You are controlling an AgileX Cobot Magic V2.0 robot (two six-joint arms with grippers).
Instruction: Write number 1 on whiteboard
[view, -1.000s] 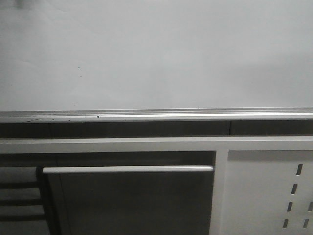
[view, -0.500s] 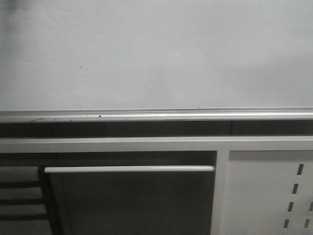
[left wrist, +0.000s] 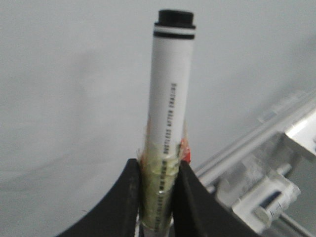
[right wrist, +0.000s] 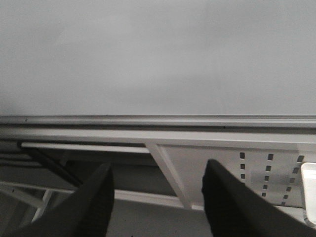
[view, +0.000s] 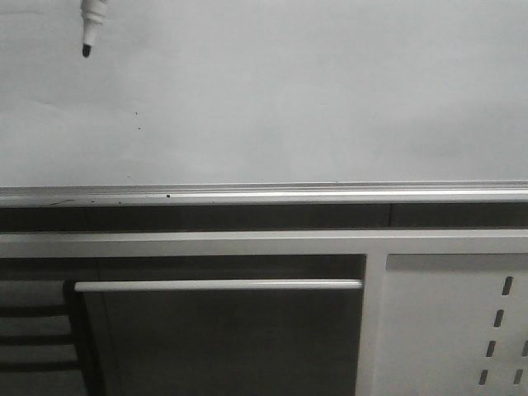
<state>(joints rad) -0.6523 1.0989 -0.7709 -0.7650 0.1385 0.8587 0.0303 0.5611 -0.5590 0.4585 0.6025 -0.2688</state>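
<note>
The whiteboard (view: 289, 91) is filling most of the front view, pale grey and unmarked apart from a few tiny specks, with its silver rail (view: 264, 195) running along the bottom. The left claw (left wrist: 157, 170) is clamping a white marker (left wrist: 170, 98) between its black fingers (left wrist: 128, 197), long axis crosswise to the fingers. Up front, the marker's dark tip (view: 86, 51) is poking down at the board's upper left. The right claw (right wrist: 157, 190) is sitting wide open, gripping nothing.
</note>
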